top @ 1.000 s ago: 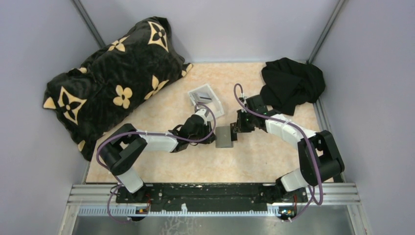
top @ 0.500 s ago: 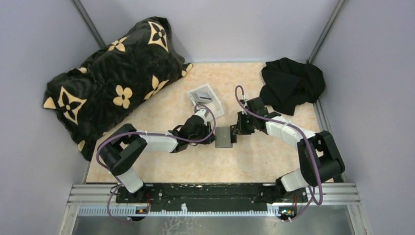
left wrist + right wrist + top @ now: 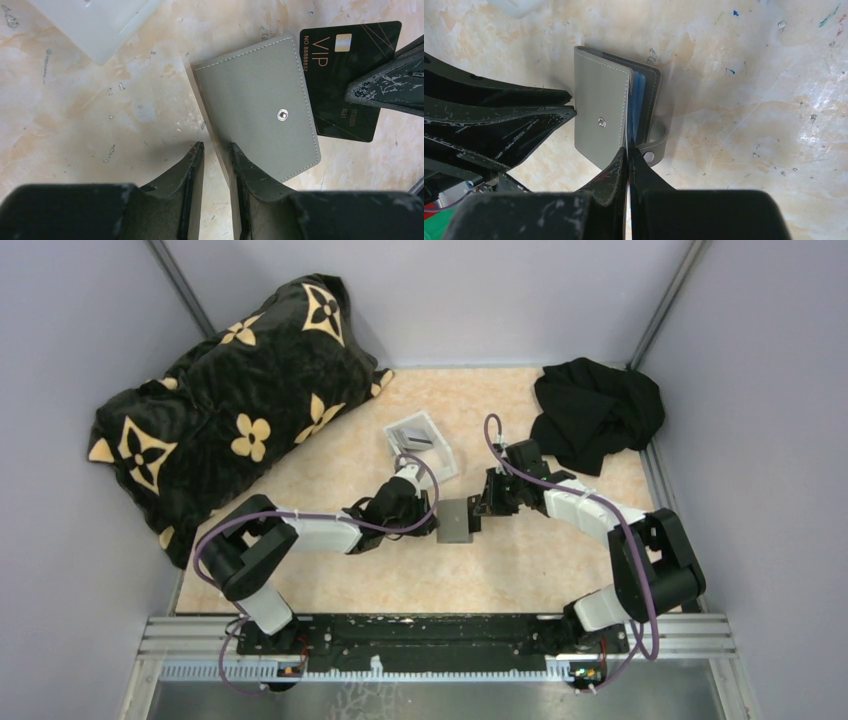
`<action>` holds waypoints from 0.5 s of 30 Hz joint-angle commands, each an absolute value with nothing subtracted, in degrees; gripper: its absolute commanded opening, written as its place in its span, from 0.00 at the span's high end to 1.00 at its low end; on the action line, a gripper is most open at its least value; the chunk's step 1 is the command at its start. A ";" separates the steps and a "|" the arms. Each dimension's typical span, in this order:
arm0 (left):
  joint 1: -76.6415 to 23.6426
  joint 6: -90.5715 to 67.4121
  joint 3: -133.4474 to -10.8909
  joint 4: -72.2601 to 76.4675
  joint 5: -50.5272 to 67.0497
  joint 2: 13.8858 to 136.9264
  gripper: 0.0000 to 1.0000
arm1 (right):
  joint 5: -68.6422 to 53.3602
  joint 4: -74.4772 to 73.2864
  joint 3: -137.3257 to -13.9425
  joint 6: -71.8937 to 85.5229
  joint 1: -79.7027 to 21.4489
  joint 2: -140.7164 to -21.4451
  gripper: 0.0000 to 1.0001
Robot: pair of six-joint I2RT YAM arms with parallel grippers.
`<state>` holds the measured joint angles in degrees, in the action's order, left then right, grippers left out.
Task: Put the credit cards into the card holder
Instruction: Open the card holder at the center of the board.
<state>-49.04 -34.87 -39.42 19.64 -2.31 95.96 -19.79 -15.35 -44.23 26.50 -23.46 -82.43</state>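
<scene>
card (image 3: 325, 95) pinched in right jaws, edge inside card holder (image 3: 250, 100)

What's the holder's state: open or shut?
Open. On card holder, strap unsnapped, cover lifted off blue cards; right pincer holds black card at gap.

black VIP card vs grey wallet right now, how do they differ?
The glossy black gold-printed VIP card is one thin sheet; the grey stitched bifold card holder is thicker, with a snap stud. The card is pinched in the right gripper; the holder sits ajar. Both are rectangular.
</scene>
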 commanded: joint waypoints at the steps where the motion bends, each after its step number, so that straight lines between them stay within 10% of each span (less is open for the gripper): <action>1: -49.62 -35.22 -38.03 17.61 -3.69 94.19 0.69 | -22.25 -12.16 -44.16 28.05 -23.38 -79.48 1.00; 15: -49.59 -36.20 -36.35 16.15 -5.21 92.83 0.69 | -23.38 -11.21 -43.80 28.46 -23.46 -79.51 1.00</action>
